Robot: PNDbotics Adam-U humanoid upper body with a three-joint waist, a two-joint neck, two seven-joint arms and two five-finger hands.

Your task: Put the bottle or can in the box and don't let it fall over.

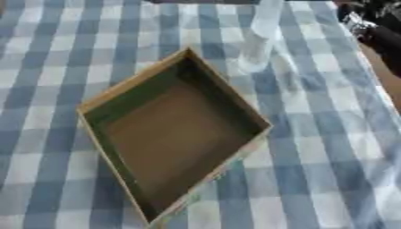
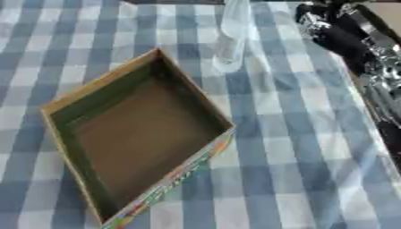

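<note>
While the clear bottle stands upright beside the box, the right hand's grip cannot be told.

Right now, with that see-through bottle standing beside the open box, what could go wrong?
1. The clear bottle is tall, narrow and upright on the checked cloth; a sideways nudge could probably tip it.
2. It stands just off the cardboard box's far corner, so it may clip the wall while being lifted over.
3. The robot's right arm shows at the upper right, its hand only partly in view, so its approach is hard to judge.
</note>
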